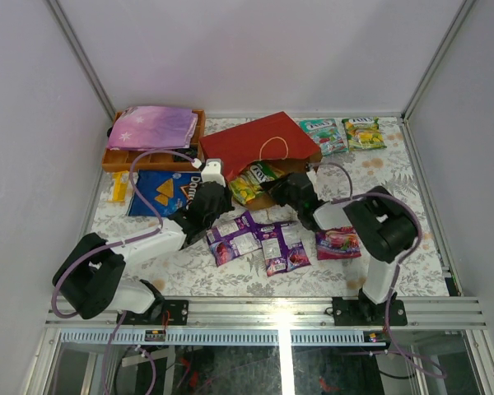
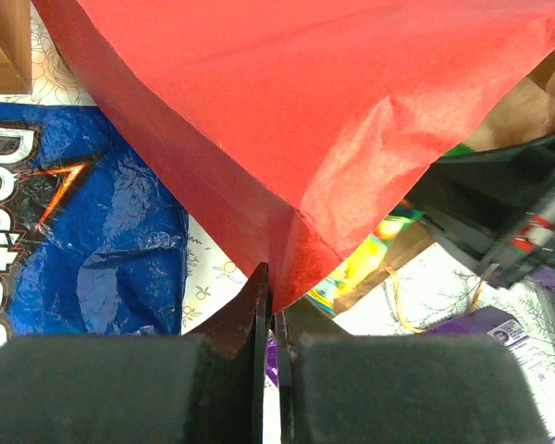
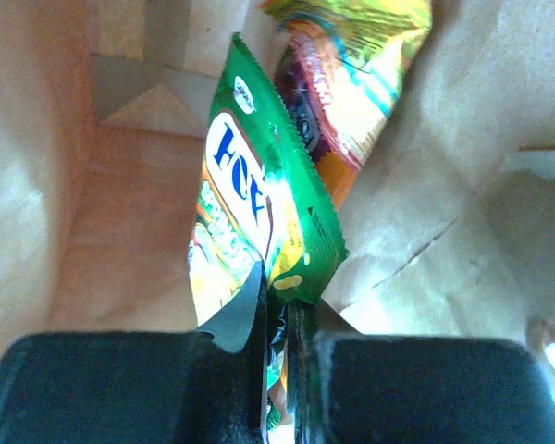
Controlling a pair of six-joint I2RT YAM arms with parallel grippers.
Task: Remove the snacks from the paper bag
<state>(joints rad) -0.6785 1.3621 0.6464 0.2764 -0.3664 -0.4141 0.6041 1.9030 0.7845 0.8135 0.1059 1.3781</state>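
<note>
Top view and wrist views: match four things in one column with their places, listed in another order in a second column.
1 Doritos bag
2 starry pouch
3 green packet
4 paper bag

A on the tray
B between the right fingers
C on the table, beside the tray
D pinched by the left fingers

Pairs: 1-C, 2-A, 3-B, 4-D

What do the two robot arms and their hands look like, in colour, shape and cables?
The left arm and right arm have bulky black joints, white links and a lilac cable each. The left hand and right hand each end in two black blocky fingers.
</note>
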